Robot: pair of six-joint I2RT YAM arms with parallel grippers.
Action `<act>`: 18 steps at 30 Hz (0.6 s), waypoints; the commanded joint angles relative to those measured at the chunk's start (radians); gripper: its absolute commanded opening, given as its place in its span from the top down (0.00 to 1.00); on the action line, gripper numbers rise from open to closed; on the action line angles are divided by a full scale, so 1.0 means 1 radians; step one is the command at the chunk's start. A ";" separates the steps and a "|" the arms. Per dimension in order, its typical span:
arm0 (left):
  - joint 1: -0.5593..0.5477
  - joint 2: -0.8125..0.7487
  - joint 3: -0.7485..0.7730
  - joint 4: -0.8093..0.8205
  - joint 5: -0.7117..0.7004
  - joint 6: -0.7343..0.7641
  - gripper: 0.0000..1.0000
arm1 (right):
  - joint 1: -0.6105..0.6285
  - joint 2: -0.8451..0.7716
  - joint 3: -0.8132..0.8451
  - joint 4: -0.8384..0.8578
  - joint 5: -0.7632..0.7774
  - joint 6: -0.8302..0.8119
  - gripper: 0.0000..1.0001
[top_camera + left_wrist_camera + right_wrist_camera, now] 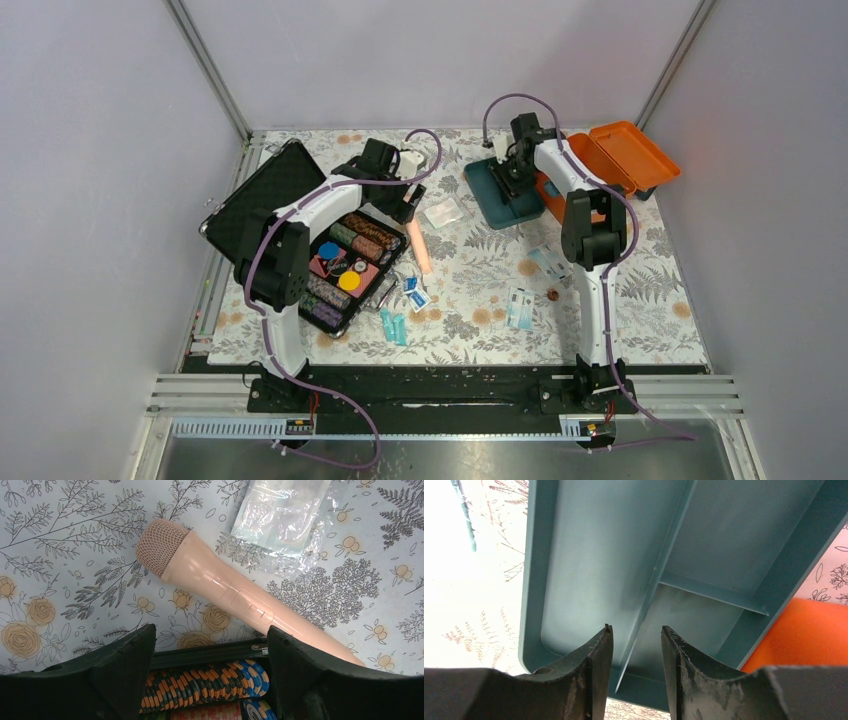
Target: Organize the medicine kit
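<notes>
Medicine kit [630, 150] tray [589, 565] divider [669, 550] straddled by parted right jaws.

Orange kit [622, 156] stands on the desk's [600, 320] far right, lid open; its teal divided tray [497, 196] lies flat just left of it.

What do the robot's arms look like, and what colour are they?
The left arm and right arm have white tube-shaped links and chunky black joints. A thin purple cable loops along each. The left end effector and right end effector each have two black wedge-shaped fingers with rough edges.
</notes>
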 commanded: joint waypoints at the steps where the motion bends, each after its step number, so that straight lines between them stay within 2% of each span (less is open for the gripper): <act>1: 0.000 -0.048 -0.001 0.018 -0.019 -0.011 0.19 | 0.032 -0.001 0.066 -0.020 0.009 -0.024 0.51; 7: -0.001 -0.054 -0.012 0.017 -0.023 -0.009 0.19 | 0.106 -0.017 0.159 -0.017 -0.006 -0.035 0.44; 11: 0.008 -0.058 -0.007 0.000 -0.015 -0.021 0.19 | 0.127 -0.020 0.193 -0.023 -0.152 -0.054 0.41; 13: 0.021 -0.058 0.004 -0.018 -0.002 -0.038 0.19 | 0.135 -0.018 0.196 -0.047 -0.248 -0.106 0.39; 18: 0.071 -0.046 0.071 -0.120 0.024 -0.077 0.19 | 0.181 -0.035 0.153 -0.087 -0.303 -0.338 0.37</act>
